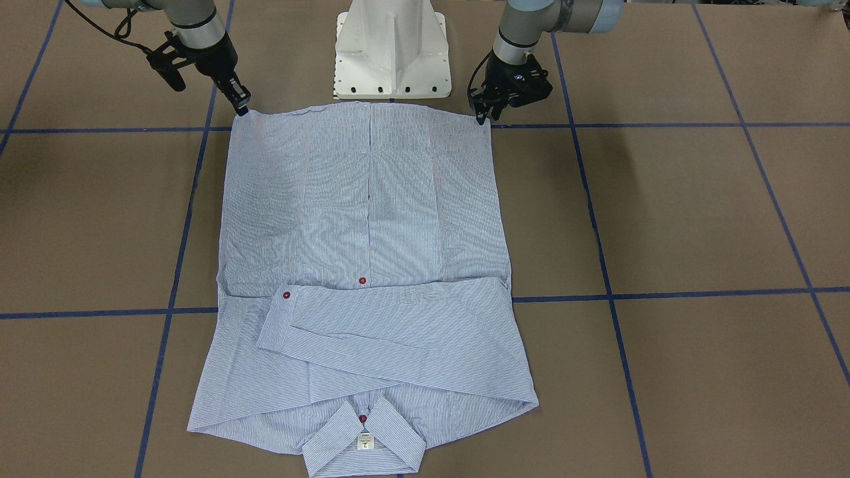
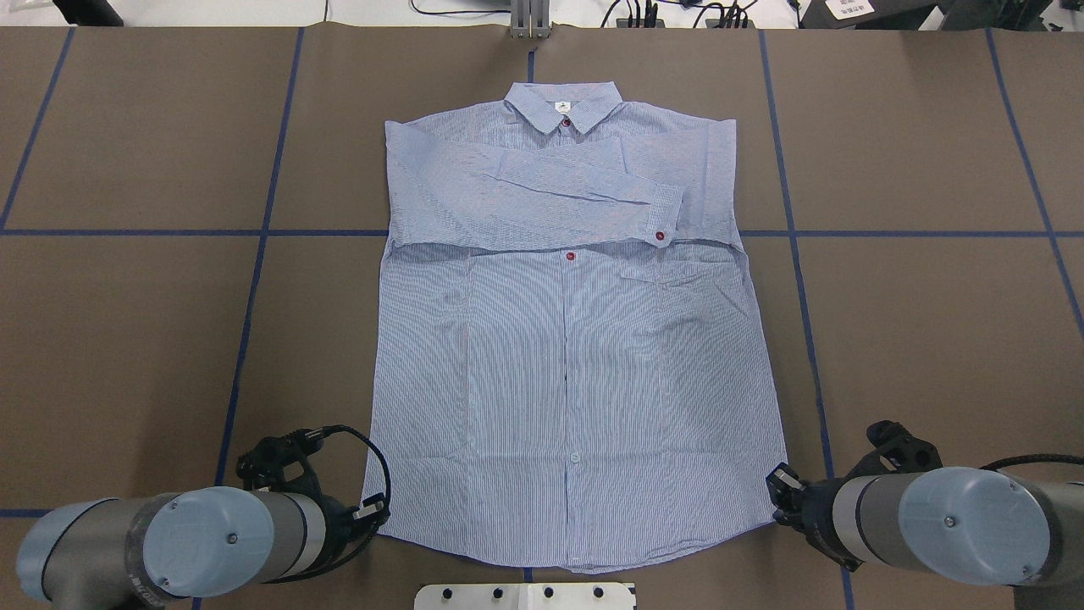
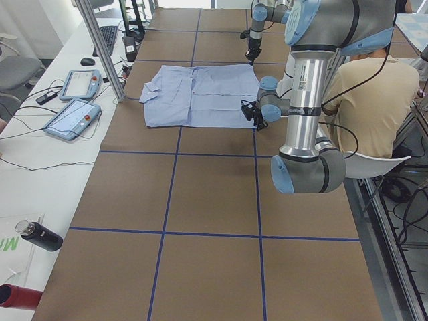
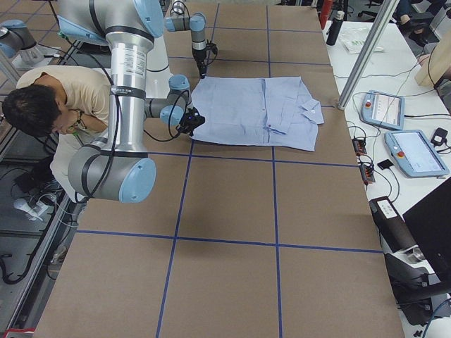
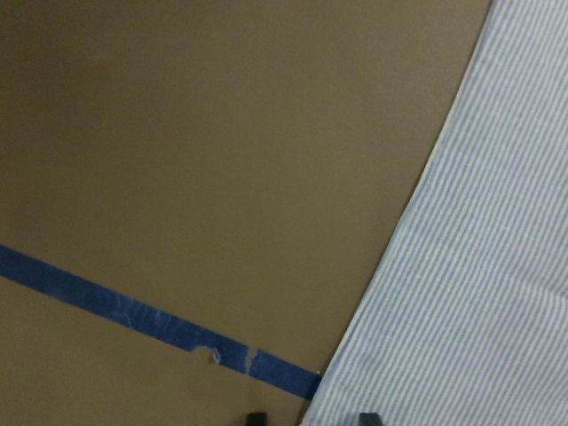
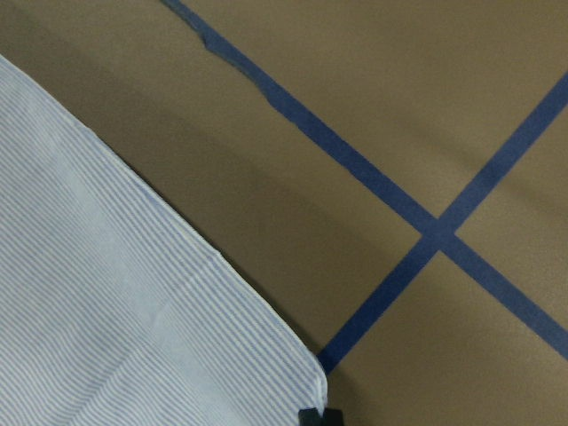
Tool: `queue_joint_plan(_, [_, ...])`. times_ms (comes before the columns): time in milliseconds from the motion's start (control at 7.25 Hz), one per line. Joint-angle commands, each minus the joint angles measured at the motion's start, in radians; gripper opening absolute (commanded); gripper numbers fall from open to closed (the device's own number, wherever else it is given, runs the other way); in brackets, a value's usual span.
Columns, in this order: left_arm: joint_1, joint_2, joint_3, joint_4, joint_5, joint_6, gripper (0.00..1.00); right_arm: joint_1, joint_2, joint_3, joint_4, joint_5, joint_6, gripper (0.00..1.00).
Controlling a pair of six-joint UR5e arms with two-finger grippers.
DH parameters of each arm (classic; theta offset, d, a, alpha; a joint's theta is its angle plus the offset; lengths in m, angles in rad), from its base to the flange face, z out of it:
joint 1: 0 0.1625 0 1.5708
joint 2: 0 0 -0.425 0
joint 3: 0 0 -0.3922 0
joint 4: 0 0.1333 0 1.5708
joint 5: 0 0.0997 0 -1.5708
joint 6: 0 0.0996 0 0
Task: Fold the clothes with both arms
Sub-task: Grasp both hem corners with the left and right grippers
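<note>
jaws at shirt [image 1: 332, 199] hem corners on brown, blue-taped table [image 1: 697, 212].

Brown table [image 2: 127, 127] fills every view, blue tape lines [image 2: 169, 231] gridding it. White side bench [image 3: 27, 167] along its long edge: two teach pendants [image 3: 71, 118], keyboard [image 3: 108, 37], black bottle [image 3: 39, 235]. Aluminium post [image 3: 100, 50] rising there. Person [image 3: 374, 107] seated on white chair [image 3: 374, 164]. Even, bright light.

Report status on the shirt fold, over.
Left gripper open at one hem corner; right gripper at the other, grip unclear. Shirt flat, front up, sleeves folded across chest. No obstruction seen near it.
</note>
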Motion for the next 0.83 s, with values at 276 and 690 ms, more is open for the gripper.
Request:
queue_joint_plan(276, [0.0, 0.0, -0.011, 0.0, 0.002, 0.0, 0.0, -0.001, -0.002, -0.003, 0.0, 0.0, 0.0, 0.0])
queue_joint_plan(690, [0.0, 0.002, -0.016, 0.002, 0.002, -0.035, 0.15, -0.001, -0.001, -0.009, 0.0, 0.0, 0.0, 0.0])
